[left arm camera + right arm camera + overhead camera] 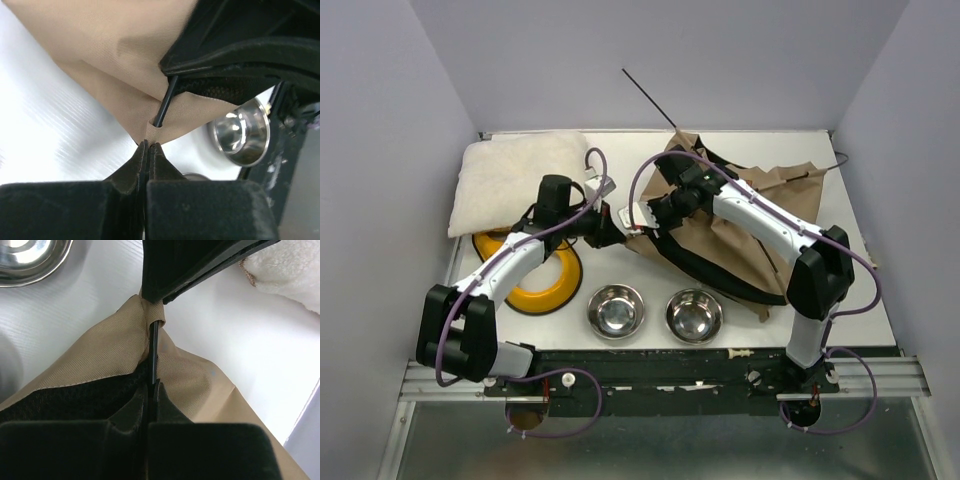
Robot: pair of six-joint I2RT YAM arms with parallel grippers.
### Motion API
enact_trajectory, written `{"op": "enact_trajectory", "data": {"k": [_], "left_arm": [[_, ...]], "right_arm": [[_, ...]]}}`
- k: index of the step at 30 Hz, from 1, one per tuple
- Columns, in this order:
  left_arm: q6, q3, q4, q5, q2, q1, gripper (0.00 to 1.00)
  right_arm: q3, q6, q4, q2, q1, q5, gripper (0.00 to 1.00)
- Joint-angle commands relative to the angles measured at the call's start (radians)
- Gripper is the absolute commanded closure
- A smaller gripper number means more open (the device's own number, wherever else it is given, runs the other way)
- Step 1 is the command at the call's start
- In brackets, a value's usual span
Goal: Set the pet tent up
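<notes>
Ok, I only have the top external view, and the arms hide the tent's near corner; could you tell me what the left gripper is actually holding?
Observer: In its wrist view, the left gripper is shut on the very tip of a corner of the tan fabric pet tent.
Operator: Thank you. And the right one?
Observer: The right gripper is shut on the thin black pole, close to that same corner.
Operator: Is the pole's end in the fabric?
Observer: Yes, it enters a small opening at the corner. How far it runs inside is hidden.
</notes>
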Motion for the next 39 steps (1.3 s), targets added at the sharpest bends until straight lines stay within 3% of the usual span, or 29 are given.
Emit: {"op": "enact_trajectory", "data": {"k": [1, 5, 6, 11, 16, 21, 31, 39], "left_arm": [[0.234, 0.032, 0.145, 0.057, -0.068, -0.065, 1.0], [0.325, 0.084, 0.085, 0.183, -0.034, -0.054, 0.98], [0.317, 0.076, 0.097, 0.207, -0.037, -0.053, 0.9], [0.256, 0.03, 0.148, 0.266, -0.075, 0.007, 0.7], [0.469, 0.018, -0.089, 0.244, -0.132, 0.042, 0.59], [0.523, -0.011, -0.153, 0.238, -0.141, 0.044, 0.51], [0.446, -0.011, 0.031, 0.2, -0.048, 0.026, 0.51], [0.332, -0.004, 0.183, 0.195, 0.009, 0.007, 0.58]], "right_arm": [[-0.001, -0.042, -0.028, -0.001, 0.027, -0.109, 0.99], [0.011, -0.033, -0.042, 0.003, 0.025, -0.115, 0.99], [0.014, -0.022, -0.041, 0.003, 0.027, -0.109, 0.99], [0.024, -0.001, -0.042, -0.004, 0.01, -0.104, 0.99], [0.016, -0.005, -0.041, -0.013, 0.002, -0.1, 0.99], [0.048, 0.027, -0.039, -0.001, 0.002, -0.115, 0.99], [0.076, 0.048, -0.042, -0.009, 0.0, -0.152, 0.99], [0.074, 0.048, -0.044, -0.013, -0.001, -0.161, 0.99]]}}
